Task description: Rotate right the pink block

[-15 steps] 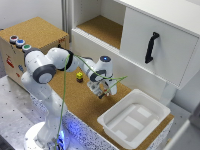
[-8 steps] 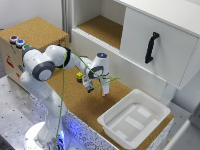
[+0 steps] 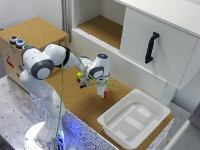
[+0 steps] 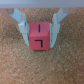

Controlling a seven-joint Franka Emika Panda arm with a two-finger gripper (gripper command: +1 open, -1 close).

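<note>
The pink block (image 4: 40, 37) is a small pinkish-red cube with black line marks on its top, held above the cork board. In the wrist view it sits between my two fingers (image 4: 21, 26), which press against its opposite sides. My gripper (image 4: 40, 32) is shut on it. In the exterior view the gripper (image 3: 103, 90) points down at the middle of the cork board (image 3: 75, 100), and only a sliver of the pink block (image 3: 105, 93) shows under the fingers.
A small yellow block lies just to the exterior view's left of the gripper. A white tray (image 3: 145, 102) stands to the right. A white cabinet (image 3: 150, 30) with a black handle (image 3: 151, 47) is behind. A green cable (image 3: 62, 105) hangs along the arm.
The hand has shifted slightly and turned a good way above the cork board. The pink block stays between the fingers at about the same spot.
</note>
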